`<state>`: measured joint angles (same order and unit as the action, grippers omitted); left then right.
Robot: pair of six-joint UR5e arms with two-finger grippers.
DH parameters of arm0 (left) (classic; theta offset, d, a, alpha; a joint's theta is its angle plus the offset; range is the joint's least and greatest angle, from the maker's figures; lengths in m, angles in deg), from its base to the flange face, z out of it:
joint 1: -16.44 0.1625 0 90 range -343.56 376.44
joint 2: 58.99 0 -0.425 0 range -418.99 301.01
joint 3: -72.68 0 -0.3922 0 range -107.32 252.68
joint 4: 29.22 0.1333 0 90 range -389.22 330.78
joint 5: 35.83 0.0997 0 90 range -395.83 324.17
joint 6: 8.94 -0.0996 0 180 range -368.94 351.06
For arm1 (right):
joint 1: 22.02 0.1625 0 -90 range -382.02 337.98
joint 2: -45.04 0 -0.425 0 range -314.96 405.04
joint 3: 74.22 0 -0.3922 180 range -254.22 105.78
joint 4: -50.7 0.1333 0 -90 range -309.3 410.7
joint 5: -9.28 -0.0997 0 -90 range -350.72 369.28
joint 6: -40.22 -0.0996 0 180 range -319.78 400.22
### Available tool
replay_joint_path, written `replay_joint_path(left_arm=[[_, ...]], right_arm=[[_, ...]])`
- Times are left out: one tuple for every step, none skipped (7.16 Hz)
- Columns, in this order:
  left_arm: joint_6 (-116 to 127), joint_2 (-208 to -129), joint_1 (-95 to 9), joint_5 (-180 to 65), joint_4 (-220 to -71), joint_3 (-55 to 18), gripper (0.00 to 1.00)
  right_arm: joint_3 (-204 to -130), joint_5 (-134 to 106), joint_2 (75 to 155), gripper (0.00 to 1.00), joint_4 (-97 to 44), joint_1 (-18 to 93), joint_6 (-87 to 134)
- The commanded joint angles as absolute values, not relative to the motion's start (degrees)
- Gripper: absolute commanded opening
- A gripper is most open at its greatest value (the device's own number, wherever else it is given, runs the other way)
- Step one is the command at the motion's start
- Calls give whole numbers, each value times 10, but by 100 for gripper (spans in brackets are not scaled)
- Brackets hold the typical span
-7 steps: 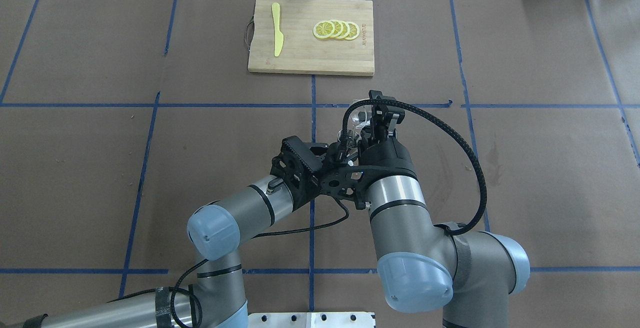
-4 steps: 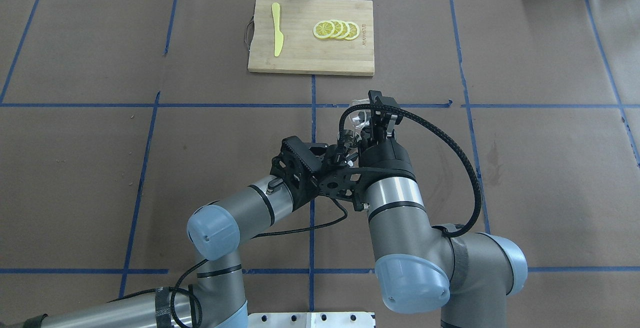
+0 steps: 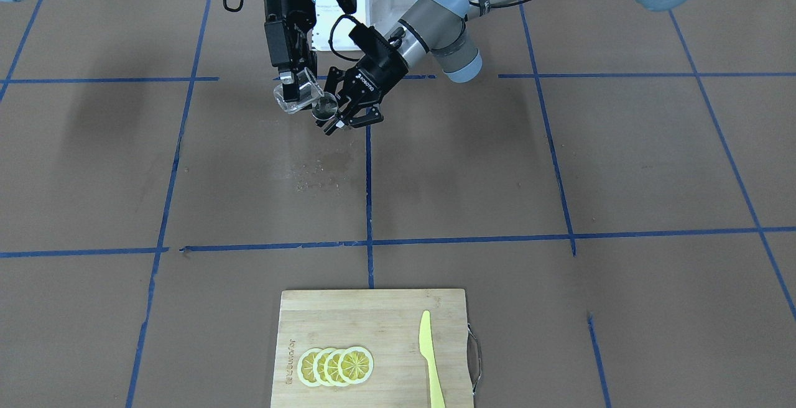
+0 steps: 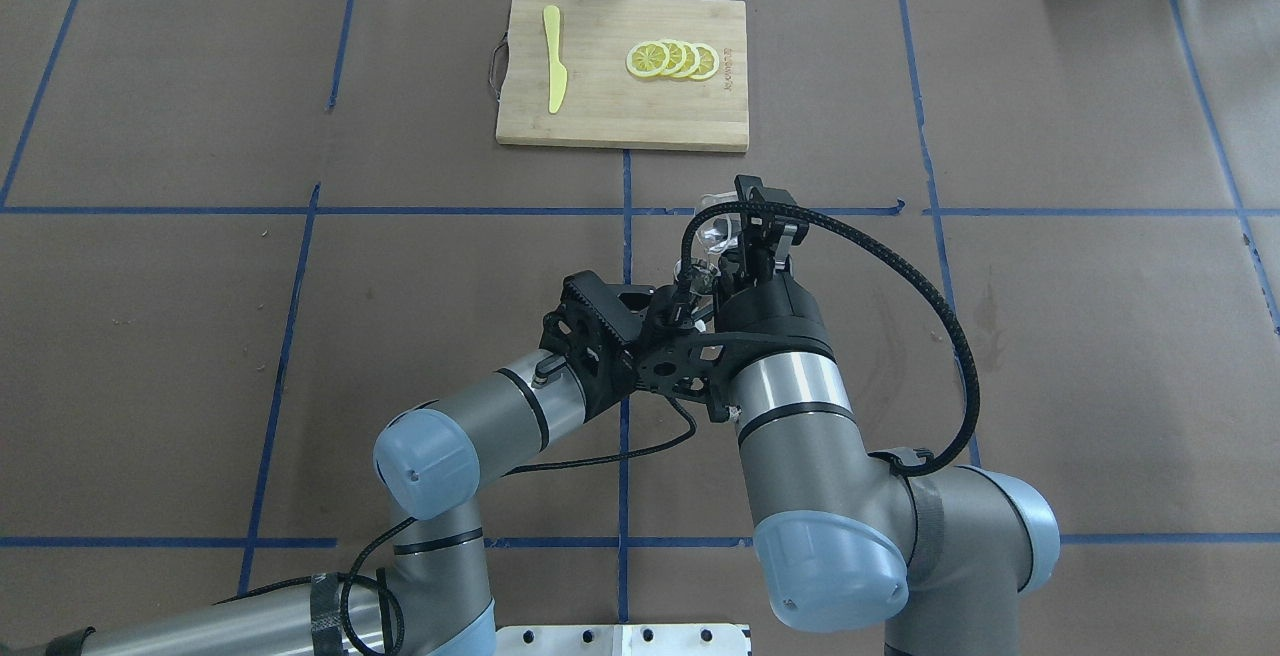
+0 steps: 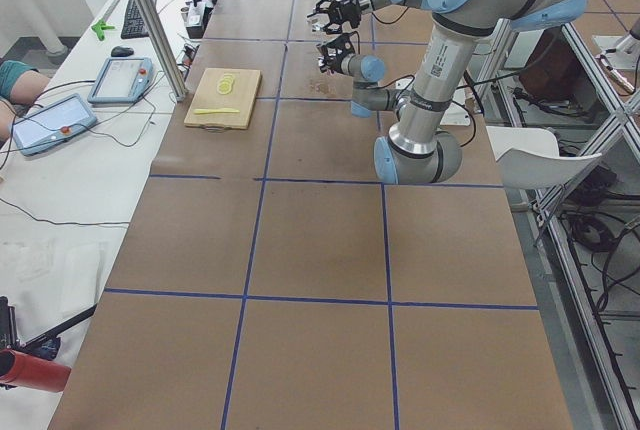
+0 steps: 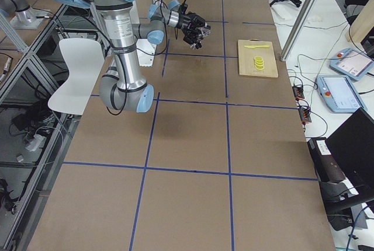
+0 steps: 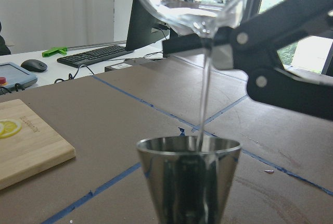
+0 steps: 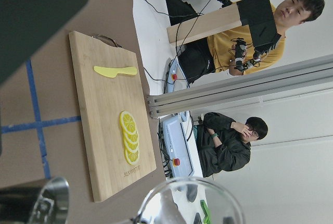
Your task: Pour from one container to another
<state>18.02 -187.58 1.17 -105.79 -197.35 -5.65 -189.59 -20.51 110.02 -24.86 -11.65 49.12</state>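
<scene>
Left gripper (image 3: 339, 109): jaws clamped on the steel jigger (image 7: 188, 177). It's held upright, raised off the bench (image 3: 559, 159), by the centre blue tape line on the robot's side.
Right gripper (image 3: 295, 88): jaws closed on the clear glass cup (image 7: 195, 0). The cup is tipped, lip above the jigger's mouth, not touching it.
A thin clear stream (image 7: 204, 99) runs from the cup's lip into the jigger's top cone.
In the front-facing view cup and jigger sit right beside each other, cup on the right arm's side.
The bench just beyond them shows a darker speckled patch (image 3: 323, 168).
At the far edge of the bench is a wooden cutting board (image 3: 373, 327), well apart from both arms. Four overlapping lemon slices (image 3: 336, 366) and a yellow knife (image 3: 429, 358) lie flat on it, apart from each other.
</scene>
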Motion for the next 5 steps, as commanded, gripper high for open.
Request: replay_joint_path(left_arm=[[180,-1876,12,-1058,-1974,-56,0],[180,-1876,12,-1058,-1974,-57,0],[180,-1876,12,-1058,-1974,-57,0],[180,-1875,12,-1058,-1974,-57,0],[180,-1875,12,-1058,-1974,-57,0]], right_arm=[[-1898,-207,1099,0,-247,-117,481],[-1899,-208,1099,0,-247,-116,467],[-1899,-210,1098,0,-246,-116,441],[-1902,-210,1096,0,-246,-116,423],[-1903,-211,1095,0,-246,-116,396]])
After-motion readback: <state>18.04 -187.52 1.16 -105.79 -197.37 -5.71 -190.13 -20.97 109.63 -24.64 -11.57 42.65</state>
